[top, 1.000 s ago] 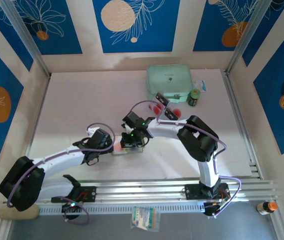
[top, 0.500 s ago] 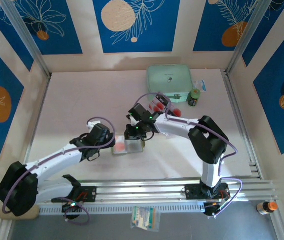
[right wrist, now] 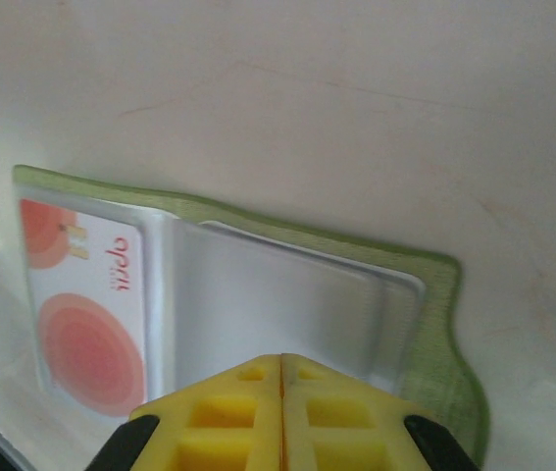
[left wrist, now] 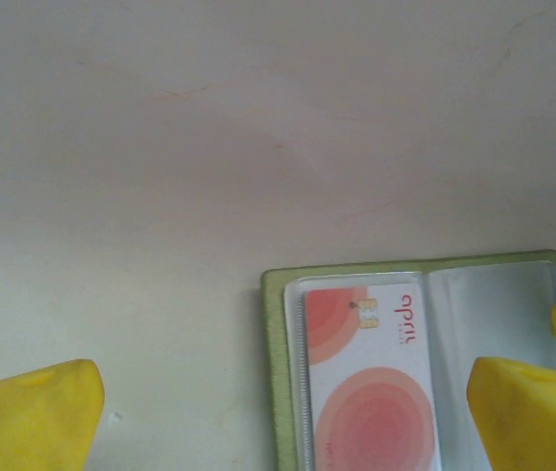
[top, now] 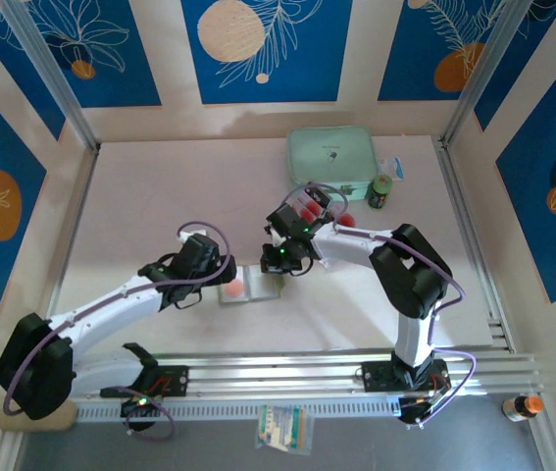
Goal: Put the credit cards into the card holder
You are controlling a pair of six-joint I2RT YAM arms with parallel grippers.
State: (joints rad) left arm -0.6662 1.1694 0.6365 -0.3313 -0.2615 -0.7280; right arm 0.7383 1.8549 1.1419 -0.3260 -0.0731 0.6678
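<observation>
Red lettering on the pale credit card [left wrist: 371, 392], marked with coral circles, cannot be read with confidence. The card is lodged under a glossy clear sleeve [right wrist: 287, 304] of the olive-green card holder [right wrist: 446, 319], laid open on the table [left wrist: 160, 147] and cut off by the frame. The left gripper [left wrist: 282, 417] is spread wide and empty, either side of the card; the right gripper [right wrist: 280, 397] is pressed closed, empty, at the vacant sleeve.

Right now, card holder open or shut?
Open: the card holder lies spread flat, both clear sleeves facing up, one holding a pale card with red circles, the other empty.
</observation>
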